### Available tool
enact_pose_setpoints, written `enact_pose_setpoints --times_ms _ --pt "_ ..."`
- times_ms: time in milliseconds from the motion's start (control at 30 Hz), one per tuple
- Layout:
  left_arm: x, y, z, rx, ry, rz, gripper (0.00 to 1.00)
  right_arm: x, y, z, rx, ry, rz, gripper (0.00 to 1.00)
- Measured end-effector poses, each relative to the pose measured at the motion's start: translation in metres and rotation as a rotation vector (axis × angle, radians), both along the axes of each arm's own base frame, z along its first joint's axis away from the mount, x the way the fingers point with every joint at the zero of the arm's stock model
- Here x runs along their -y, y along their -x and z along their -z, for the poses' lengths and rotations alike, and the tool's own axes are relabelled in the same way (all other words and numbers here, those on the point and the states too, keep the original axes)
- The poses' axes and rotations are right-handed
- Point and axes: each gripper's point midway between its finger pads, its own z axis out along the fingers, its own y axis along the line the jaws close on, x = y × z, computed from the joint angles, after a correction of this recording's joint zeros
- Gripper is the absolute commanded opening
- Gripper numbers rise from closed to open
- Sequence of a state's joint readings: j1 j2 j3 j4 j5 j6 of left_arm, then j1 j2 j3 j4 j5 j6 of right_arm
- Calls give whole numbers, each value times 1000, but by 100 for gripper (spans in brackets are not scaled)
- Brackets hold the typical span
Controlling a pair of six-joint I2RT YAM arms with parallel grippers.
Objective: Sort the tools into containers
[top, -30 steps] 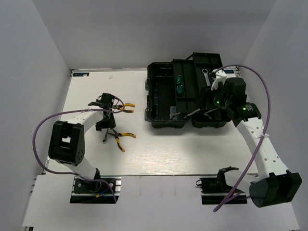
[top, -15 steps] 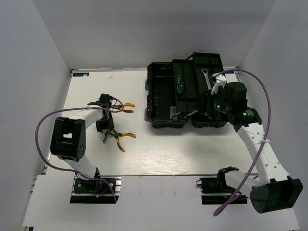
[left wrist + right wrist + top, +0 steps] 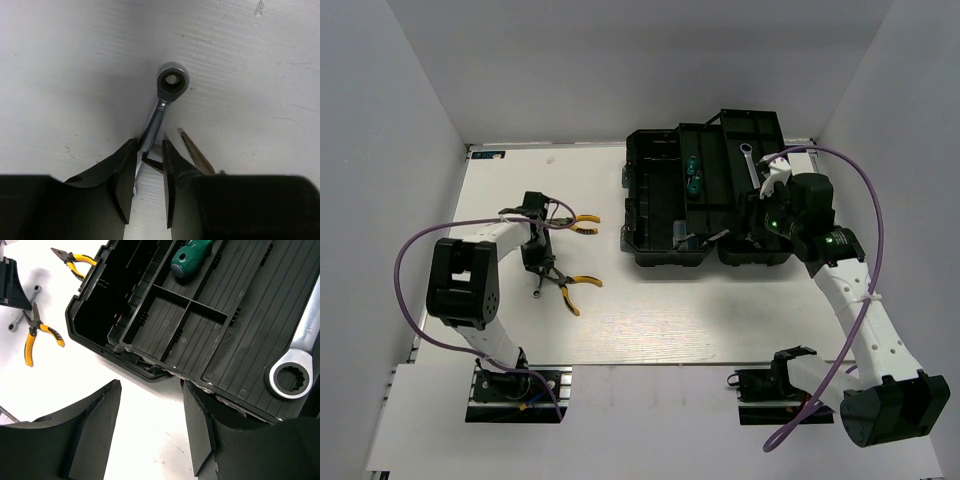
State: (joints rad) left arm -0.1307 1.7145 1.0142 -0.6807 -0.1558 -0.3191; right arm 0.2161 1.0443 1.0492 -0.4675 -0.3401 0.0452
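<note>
Top and wrist views of a white table (image 3: 650, 320) with two robot arms bolted at its near edge.

The short silver wrench (image 3: 161, 107) lies flat near the table's left edge, about halfway between the near and far edges. The left gripper (image 3: 149, 150) points straight down over it. In the left wrist view the two black fingers are drawn close together, one on each side of the wrench's shaft. A strip of bare table shows between the shaft and the right-hand finger, so the claw looks narrowly spread rather than clamped. The wrench's long axis runs out of the gap between the fingers on a slight diagonal. Its ring end lies clear beyond the fingertips. The nose of a yellow-handled pair of pliers (image 3: 570, 287) lies just beside the shaft, close to the right-hand finger. A closing pinch could therefore catch both tools.

The open black toolbox (image 3: 655, 200) sits against the far edge, toward the far right corner, well apart from this wrench. The long wrench (image 3: 295, 360) already lies in its tray. The right gripper (image 3: 150, 430) hovers over the toolbox's near wall, fingers spread wide and holding nothing. The left arm is by far the nearer to the short wrench.
</note>
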Motion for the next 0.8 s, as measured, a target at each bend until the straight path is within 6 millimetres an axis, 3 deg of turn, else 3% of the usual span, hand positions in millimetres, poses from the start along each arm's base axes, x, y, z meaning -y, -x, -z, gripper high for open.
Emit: enact_pose_setpoints --times_ms 167,300,333,367,800 --pt "2 0 2 -17 31 4 31 0 1 -3 10 -2 0 59" --pt "5 2 5 -35 45 22 12 1 1 -3 11 -2 2 59" --pt "6 1 4 -36 49 28 2 1 1 -3 11 -2 3 59" --pt "6 1 5 -39 51 30 0 2 1 -3 11 -2 4 59" --pt "-6 -7 -2 8 11 -49 0 3 1 -3 10 -3 7 59"
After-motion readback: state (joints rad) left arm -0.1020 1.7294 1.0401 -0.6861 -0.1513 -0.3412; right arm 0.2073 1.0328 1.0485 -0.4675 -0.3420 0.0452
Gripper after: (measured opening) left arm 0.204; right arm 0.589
